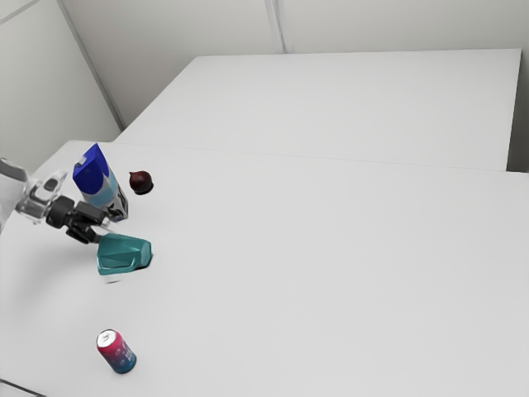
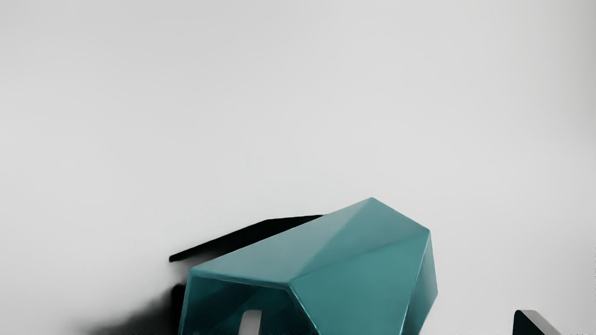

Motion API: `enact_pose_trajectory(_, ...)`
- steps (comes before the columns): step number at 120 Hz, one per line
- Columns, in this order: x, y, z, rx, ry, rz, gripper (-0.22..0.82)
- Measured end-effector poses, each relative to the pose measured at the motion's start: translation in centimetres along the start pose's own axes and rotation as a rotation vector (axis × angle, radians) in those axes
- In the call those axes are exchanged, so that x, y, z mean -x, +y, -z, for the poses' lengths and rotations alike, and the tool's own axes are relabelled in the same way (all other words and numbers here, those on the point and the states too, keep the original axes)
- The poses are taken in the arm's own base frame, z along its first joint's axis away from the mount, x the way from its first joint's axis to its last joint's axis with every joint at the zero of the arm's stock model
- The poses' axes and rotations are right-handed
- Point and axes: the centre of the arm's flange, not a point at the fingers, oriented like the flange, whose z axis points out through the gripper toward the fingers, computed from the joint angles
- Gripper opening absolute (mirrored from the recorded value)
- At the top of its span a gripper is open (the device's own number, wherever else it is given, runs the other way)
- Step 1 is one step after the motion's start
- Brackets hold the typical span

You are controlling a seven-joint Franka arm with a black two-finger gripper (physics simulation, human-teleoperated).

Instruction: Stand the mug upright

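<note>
Mug (image 1: 124,255) is tipped on its side on the surface (image 1: 331,256), roughly 4 o'clock from the claw (image 1: 105,231) in the exterior view, long axis about 9-to-3. Claw's spread wide, nothing gripped.

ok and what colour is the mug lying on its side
The mug is teal, in lighter and darker facets; the wrist view shows it best.

The teal faceted mug (image 2: 358,270) lies sideways.
</note>
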Motion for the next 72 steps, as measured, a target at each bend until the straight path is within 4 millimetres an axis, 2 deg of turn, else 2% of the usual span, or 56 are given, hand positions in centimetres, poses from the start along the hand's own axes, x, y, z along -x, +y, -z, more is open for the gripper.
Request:
enact_pose_trajectory(10,0.4,0.2,-0.1,0.000,0.003,-0.015,0.57)
enact_pose_trajectory(20,0.5,0.2,-0.3,-0.001,0.003,-0.032,0.50)
enact_pose_trajectory(44,1.1,0.7,-2.4,0.030,-0.021,-0.055,0.39)
enact_pose_trajectory(61,0.8,2.0,-2.3,0.035,-0.014,-0.089,0.12)
enact_pose_trajectory(72,0.0,3.5,-2.6,0.040,-0.017,-0.123,-0.01)
